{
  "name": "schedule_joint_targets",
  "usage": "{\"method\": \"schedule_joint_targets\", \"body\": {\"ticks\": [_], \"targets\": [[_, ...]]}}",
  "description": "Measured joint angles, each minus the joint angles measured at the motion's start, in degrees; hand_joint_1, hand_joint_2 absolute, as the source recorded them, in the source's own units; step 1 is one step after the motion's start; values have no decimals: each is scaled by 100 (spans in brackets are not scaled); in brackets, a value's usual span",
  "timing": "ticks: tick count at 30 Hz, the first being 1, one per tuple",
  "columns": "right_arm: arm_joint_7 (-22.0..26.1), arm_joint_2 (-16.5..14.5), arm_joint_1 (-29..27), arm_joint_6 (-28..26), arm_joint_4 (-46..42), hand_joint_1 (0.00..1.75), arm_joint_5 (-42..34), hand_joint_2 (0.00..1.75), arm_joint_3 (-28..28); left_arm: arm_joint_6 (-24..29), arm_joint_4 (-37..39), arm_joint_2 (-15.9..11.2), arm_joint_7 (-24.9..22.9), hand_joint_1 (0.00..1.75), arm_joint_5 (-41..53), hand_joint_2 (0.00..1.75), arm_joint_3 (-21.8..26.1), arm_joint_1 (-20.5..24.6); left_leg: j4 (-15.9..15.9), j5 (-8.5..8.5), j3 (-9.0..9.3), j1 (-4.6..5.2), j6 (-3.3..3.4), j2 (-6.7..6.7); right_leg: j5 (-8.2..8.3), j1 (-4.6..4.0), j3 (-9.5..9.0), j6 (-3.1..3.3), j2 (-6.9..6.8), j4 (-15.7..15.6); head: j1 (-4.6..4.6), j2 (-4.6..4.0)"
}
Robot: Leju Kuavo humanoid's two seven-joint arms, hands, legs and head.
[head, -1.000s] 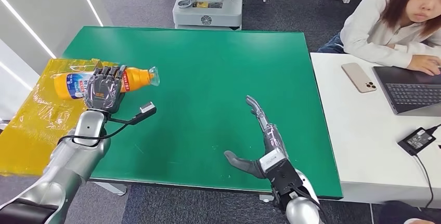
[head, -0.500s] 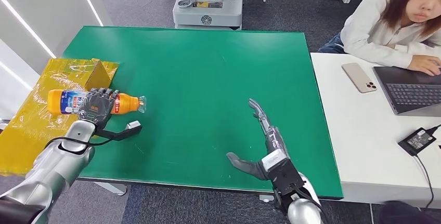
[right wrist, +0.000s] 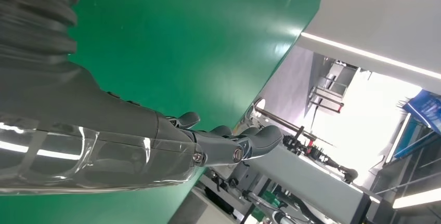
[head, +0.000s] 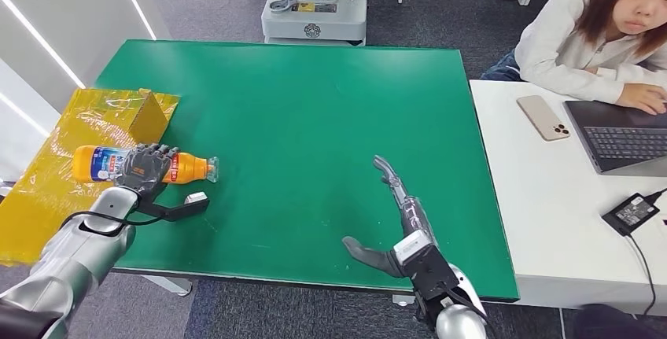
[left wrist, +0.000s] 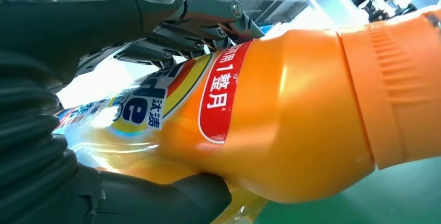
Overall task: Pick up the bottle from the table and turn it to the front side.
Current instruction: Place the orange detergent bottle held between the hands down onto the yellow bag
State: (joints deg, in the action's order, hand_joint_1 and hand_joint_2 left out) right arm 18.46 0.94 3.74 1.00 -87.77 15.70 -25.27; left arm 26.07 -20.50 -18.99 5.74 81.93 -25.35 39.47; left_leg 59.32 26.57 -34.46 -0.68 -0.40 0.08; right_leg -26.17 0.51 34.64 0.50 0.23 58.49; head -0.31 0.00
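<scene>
Bottle lies sideways in your left hand, fingers wrapped around it; roll slowly, keeping that grip firm. Right hand rests empty, fingers spread.

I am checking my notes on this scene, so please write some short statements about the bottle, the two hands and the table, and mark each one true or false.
1. The left hand grips the orange bottle. True.
2. The bottle stands upright. False: it lies sideways, cap toward the table's middle.
3. The right hand holds a phone. False: it is open above the green table, holding nothing.
4. A phone lies on the white desk. True.
5. The bottle's label is plain white. False: it shows blue, red and yellow.
</scene>
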Motion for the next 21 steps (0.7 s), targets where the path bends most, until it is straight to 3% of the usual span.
{"method": "schedule_joint_targets", "body": {"ticks": [9,10,12,14,21], "targets": [[-43,4,55,21,-1,0,71,175,-1,-193,43,7,120,171,-110,175,143,-1,0,0,1,0,0,0,0,0,-1,0,0,0,1,0],[-45,7,66,22,-1,0,70,175,-1,-212,44,9,126,161,-122,175,161,0,0,0,1,0,0,0,0,0,-1,0,0,0,1,0],[-45,14,86,23,-1,0,69,175,-1,-235,51,14,143,74,-139,175,187,1,0,0,1,0,0,0,0,0,-1,0,0,0,1,0],[-45,22,99,28,3,0,69,175,-1,-271,64,16,186,0,-190,175,210,3,0,0,1,0,0,0,0,0,0,0,0,0,1,0],[-46,72,101,31,8,0,66,175,-2,-256,92,47,318,0,-426,175,463,-50,0,0,0,0,0,-1,0,0,0,0,-1,0,1,0]]}}
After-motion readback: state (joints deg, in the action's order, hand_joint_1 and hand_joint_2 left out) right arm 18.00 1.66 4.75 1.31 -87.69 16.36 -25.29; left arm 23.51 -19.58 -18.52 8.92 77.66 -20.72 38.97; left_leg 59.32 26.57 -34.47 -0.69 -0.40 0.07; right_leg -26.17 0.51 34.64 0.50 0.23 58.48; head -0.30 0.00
